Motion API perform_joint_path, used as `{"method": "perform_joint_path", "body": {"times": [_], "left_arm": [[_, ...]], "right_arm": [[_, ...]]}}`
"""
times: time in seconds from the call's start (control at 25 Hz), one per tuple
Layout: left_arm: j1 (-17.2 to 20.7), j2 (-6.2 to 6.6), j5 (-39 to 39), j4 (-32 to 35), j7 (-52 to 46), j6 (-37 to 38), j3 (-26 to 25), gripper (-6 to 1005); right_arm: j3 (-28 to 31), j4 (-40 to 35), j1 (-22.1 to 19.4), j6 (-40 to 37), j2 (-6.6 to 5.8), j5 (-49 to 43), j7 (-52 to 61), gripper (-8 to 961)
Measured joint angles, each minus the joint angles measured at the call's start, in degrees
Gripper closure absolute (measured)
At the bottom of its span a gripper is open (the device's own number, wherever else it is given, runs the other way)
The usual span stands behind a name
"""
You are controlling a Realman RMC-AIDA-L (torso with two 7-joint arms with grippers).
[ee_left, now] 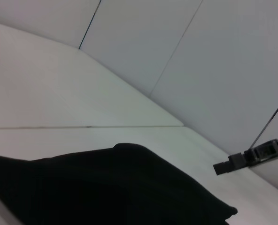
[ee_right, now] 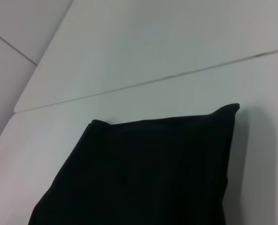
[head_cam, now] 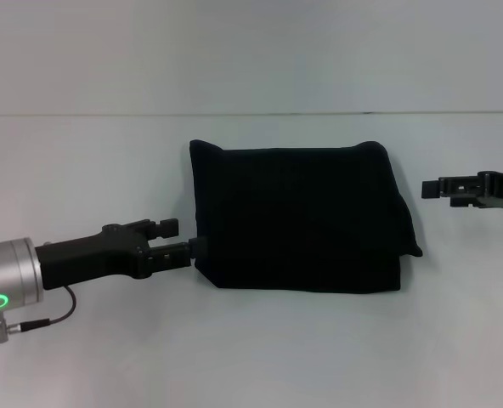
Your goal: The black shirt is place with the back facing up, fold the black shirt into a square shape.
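Black shirt [head_cam: 298, 217] folded squarish on counter [head_cam: 251, 357]; left gripper [head_cam: 179, 240] jaws wide open at its left edge, right gripper [head_cam: 430, 189] apart, jaw state unclear.

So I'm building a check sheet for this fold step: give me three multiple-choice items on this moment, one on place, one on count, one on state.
1. Where is the left gripper?
A. at the black shirt's left edge
B. above its centre
C. off the table

2. How many garments lie on the table?
A. one
B. two
C. three

3. What state is the black shirt in?
A. spread flat with sleeves out
B. folded into a compact, roughly square shape
C. hanging from the right gripper

Answers: 1 A, fingertips meet its left edge. 2 A, only the shirt lies there. 3 B, compact outline; right gripper stands apart.
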Motion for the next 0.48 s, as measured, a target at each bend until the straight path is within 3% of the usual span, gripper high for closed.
{"method": "perform_joint_path", "body": {"times": [0.28,0.48], "left_arm": [[-0.19,-0.05,0.83,0.94,0.99,-2.43,0.54,206],[-0.77,-0.45,0.86,1.03,1.3,-6.0,5.23,209]], "right_arm": [[0.28,0.0,0.03,0.38,0.01,0.02,0.03,120],[0.32,0.0,0.0,0.65,0.01,0.19,0.22,122]]}}
